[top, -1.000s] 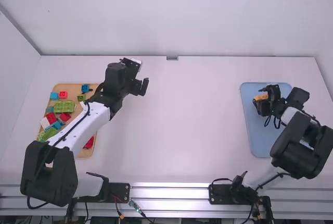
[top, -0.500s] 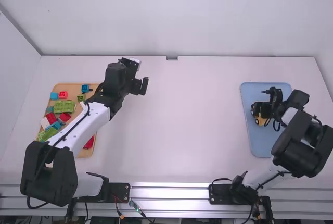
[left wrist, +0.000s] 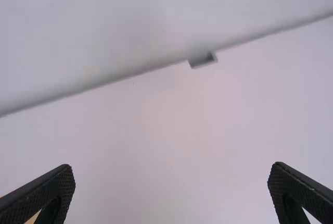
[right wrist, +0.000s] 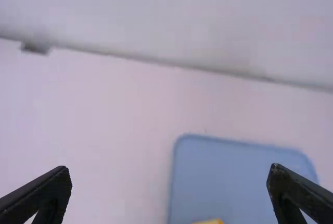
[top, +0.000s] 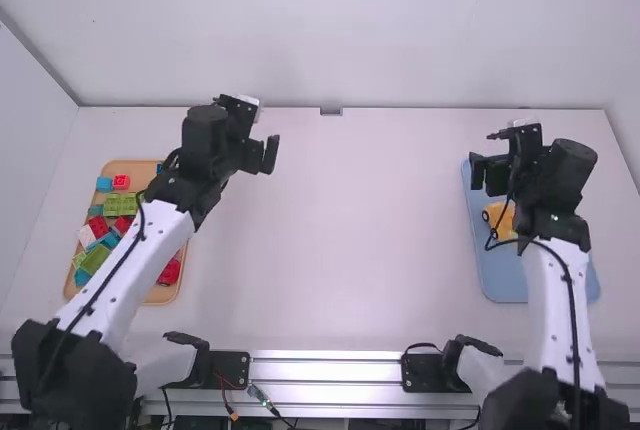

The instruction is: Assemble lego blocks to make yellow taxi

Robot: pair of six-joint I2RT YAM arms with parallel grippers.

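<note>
while the left hand (top: 262, 154) and right hand (top: 486, 172) are held with fingers spread wide, the yellow taxi (top: 506, 224) is seen on the blue tray (top: 498, 278). coloured blocks (top: 113, 206) are held by the tan tray (top: 160, 297).

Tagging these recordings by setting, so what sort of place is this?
Probably a robotics lab or test bench: two robot arms are mounted on a metal rail, a plain white table stands before pale walls, and toy bricks wait on a tray.
</note>
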